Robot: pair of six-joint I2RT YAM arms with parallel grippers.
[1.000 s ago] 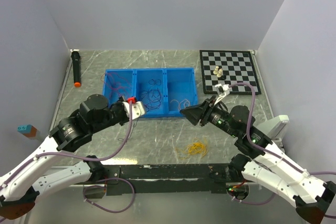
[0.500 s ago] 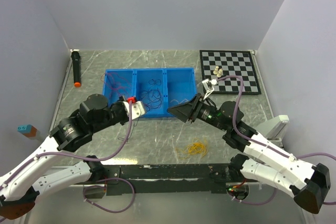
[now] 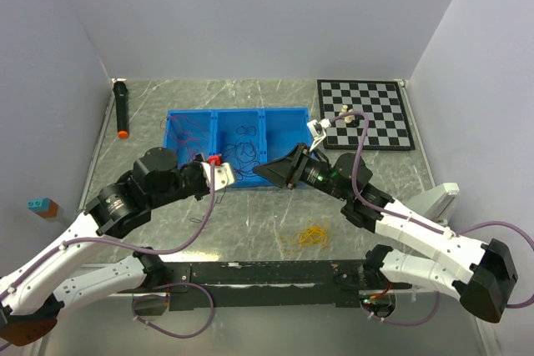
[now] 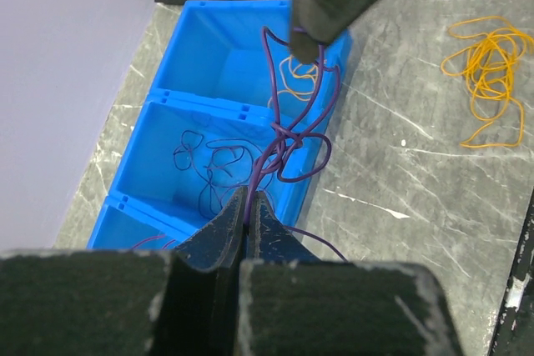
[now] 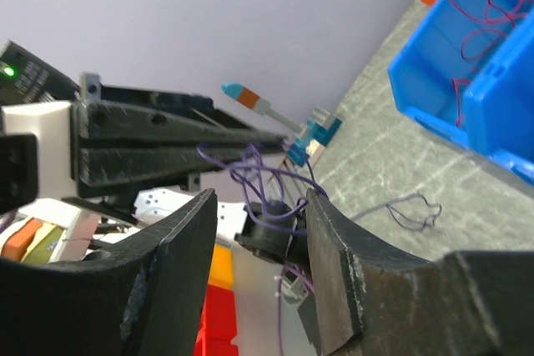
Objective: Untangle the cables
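Observation:
My left gripper (image 4: pixel 249 196) is shut on a dark purple cable (image 4: pixel 288 143) that runs up in a knotted loop over the blue tray (image 4: pixel 329 135). My right gripper (image 5: pixel 260 199) is open, and the same purple tangle (image 5: pixel 259 174) hangs between its fingertips, just in front of the left gripper's fingers (image 5: pixel 167 143). From above, the left gripper (image 3: pixel 232 174) and the right gripper (image 3: pixel 259 172) nearly meet at the tray's (image 3: pixel 284 114) front wall. More purple cables (image 4: pixel 213 164) lie in the middle compartment, orange ones (image 4: pixel 296 81) in the far one. A yellow bundle (image 3: pixel 313 235) lies on the table.
A chessboard (image 3: pixel 375 110) with a few pieces (image 3: pixel 345 112) lies at the back right. A black microphone with an orange tip (image 3: pixel 122 110) lies at the back left. Red cables (image 5: pixel 480 6) sit in the tray's end compartment. A loose purple strand (image 5: pixel 413 206) lies on the table.
My right arm has swung left along the tray's front until its open jaws reach the cable held by the left gripper. The left gripper has stayed shut, shifting only slightly.

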